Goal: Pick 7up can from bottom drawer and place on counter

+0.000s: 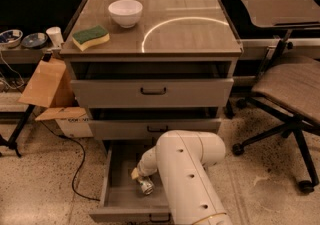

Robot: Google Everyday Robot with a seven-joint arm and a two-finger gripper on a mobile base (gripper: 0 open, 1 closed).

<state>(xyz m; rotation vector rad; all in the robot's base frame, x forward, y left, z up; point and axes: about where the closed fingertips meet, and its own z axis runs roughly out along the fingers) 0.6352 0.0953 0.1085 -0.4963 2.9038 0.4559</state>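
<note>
The bottom drawer (119, 195) is pulled out toward me. The 7up can (146, 186), small and silvery, lies inside it near the middle. My white arm reaches down into the drawer and covers its right half. The gripper (137, 174) is at the end of the arm, right above and against the can, mostly hidden by the wrist. The glossy counter (195, 34) with its bright arc reflection is above the three drawers.
A white bowl (125, 12) and a green-yellow sponge (91, 37) sit on the counter's left part. The top drawer (152, 91) and middle drawer (155, 128) are slightly open. A cardboard box (47, 86) stands left, an office chair (292, 94) right.
</note>
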